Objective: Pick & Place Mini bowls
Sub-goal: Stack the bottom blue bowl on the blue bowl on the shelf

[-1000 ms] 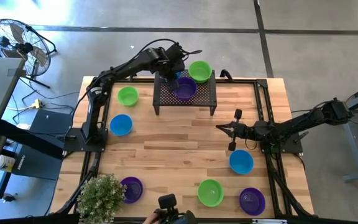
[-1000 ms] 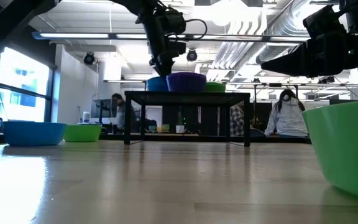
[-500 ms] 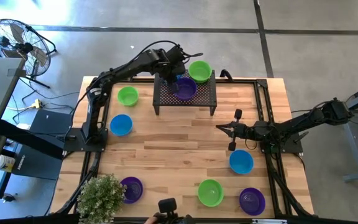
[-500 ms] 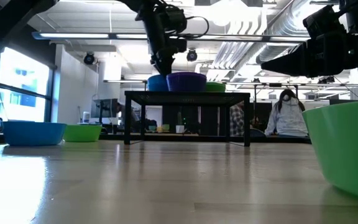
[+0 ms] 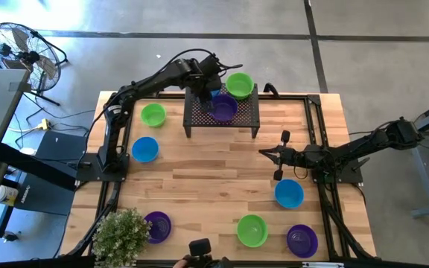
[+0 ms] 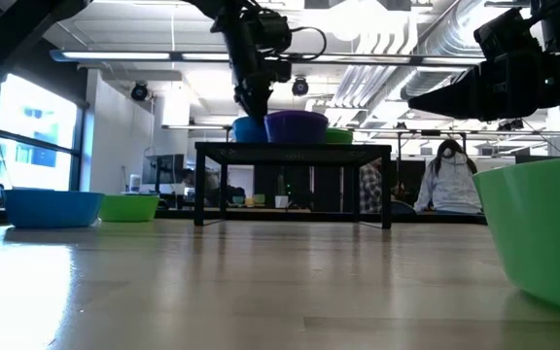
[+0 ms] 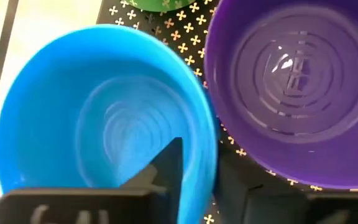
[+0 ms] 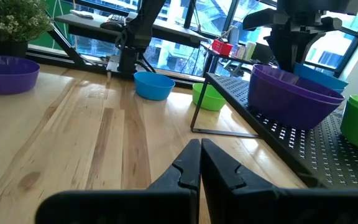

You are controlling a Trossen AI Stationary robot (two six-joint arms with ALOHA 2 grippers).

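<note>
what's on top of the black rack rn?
On the rack: green bowl, purple bowl, blue bowl straddled by the left gripper. Arm hides the blue bowl from above.

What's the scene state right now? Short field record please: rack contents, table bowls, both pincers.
rack: black perforated, far side of table
on rack: blue bowl, purple bowl, green bowl
left pincer: over the rack, one finger inside the blue bowl, the other outside its rim, straddling the wall
right pincer: shut, empty, above bare table on the right
bowls on table: six; two green, two blue, two purple, one of these beside the plant
</note>
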